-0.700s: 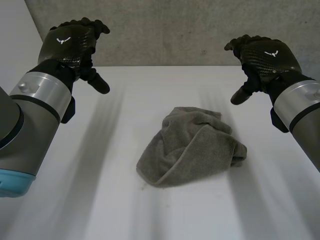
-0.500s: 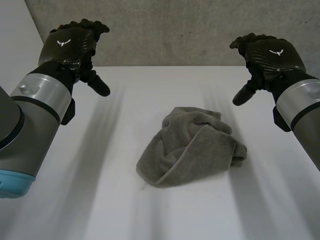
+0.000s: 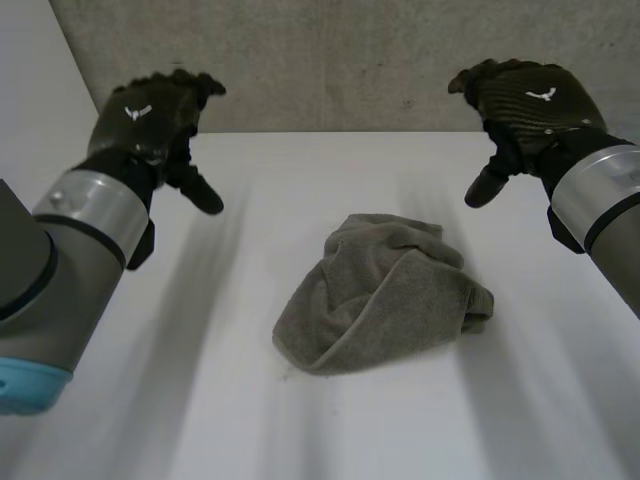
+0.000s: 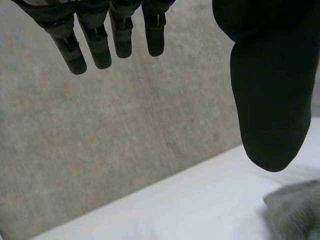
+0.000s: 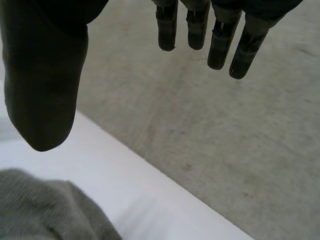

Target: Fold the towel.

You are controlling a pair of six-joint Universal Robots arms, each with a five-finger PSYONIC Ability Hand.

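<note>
The grey towel (image 3: 380,295) sits crumpled in a heap around the middle of the white counter (image 3: 180,400). The left hand (image 3: 150,125) and right hand (image 3: 525,100) hover up near the far corners, fingers loose, thumbs out, both empty and well apart from it.

Towel (image 3: 380,295) lies crumpled betw. the hands, so its corners & edges are lost in the folds and can't be picked out. L wrist view: left hand (image 4: 270,90) cut off at the palm, w/ just a scrap of towel past the thumb tip. R wrist view: right hand (image 5: 42,75) likewise cut off, towel clipped beyond the thumb.
</note>
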